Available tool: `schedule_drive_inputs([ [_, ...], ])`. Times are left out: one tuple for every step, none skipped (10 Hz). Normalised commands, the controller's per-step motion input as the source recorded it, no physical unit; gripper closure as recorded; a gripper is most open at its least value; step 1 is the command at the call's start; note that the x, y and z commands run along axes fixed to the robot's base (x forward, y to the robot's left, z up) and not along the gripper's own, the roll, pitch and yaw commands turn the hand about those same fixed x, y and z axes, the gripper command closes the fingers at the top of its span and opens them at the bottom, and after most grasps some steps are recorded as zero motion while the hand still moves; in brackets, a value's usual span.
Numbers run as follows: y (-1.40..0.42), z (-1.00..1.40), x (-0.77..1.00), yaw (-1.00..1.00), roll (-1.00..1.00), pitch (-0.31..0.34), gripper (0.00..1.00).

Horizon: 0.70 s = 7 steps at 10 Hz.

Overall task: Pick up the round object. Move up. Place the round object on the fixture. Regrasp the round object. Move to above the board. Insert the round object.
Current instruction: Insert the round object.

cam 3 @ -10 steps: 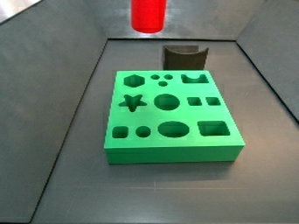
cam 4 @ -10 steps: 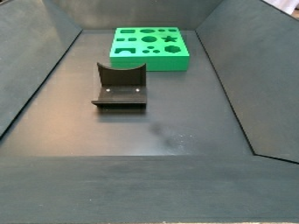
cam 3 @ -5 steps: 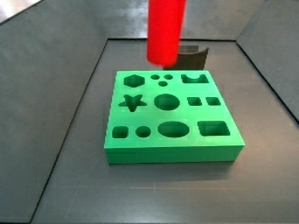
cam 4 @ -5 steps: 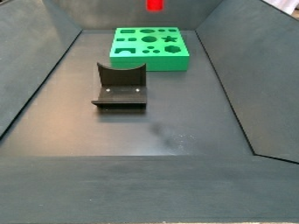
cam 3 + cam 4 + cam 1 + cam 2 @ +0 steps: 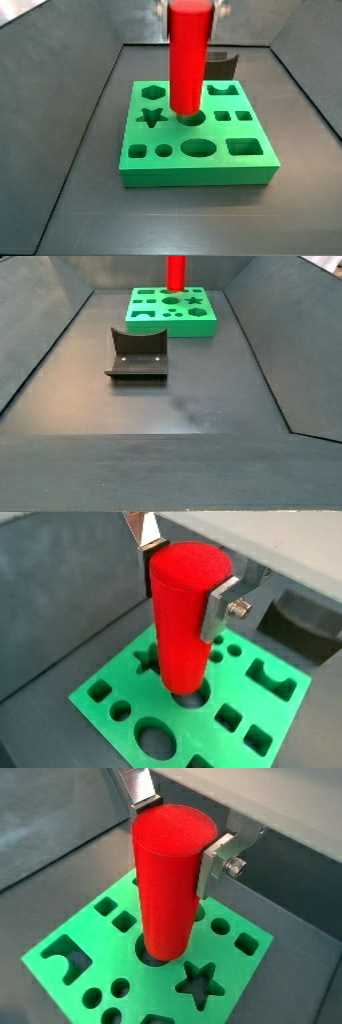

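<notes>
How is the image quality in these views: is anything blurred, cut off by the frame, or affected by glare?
In both wrist views the round object is sharp, clamped between the gripper fingers, above the board. In a side view the peg's top and gripper are cropped by the frame. In the farther side view the fixture is clear; the floor shows faint dull reflections, no strong glare.

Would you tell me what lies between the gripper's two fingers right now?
The red round object, upright, sits clamped between the gripper's silver fingers in both wrist views, its lower end at a round hole in the green board.

Smooth matt red round object (image 5: pixel 181 622)
</notes>
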Motion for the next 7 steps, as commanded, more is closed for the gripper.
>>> schedule_drive_inputs([
  [0.02, -0.26, 0.18, 0.0, 0.01, -0.139, 1.0],
  [0.01, -0.23, 0.19, 0.0, 0.07, -0.157, 1.0],
  [0.02, -0.23, 0.18, 0.0, 0.04, -0.126, 1.0],
  [0.03, -0.27, 0.15, 0.0, 0.02, -0.1, 1.0],
  [0.05, -0.26, 0.15, 0.0, 0.03, -0.09, 1.0],
  [0.07, -0.25, 0.11, 0.0, 0.04, -0.087, 1.0],
  [0.12, -0.22, 0.0, 0.0, 0.04, -0.077, 1.0],
])
